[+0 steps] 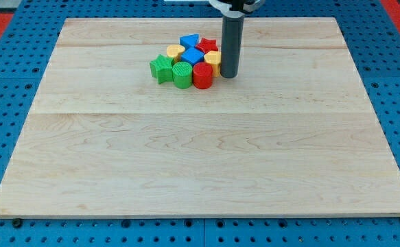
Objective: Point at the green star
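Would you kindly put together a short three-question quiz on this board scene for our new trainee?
1. True or false: my tip rests on the green star.
2. Which block lies nearest my tip? A) the green star B) the yellow block at the cluster's right edge C) the blue block at the cluster's top
3. Fill in: the green cylinder sits between the green star and the red ____.

Key:
1. False; my tip stands at the cluster's right side in the view, and the star is at its left end.
2. B
3. cylinder
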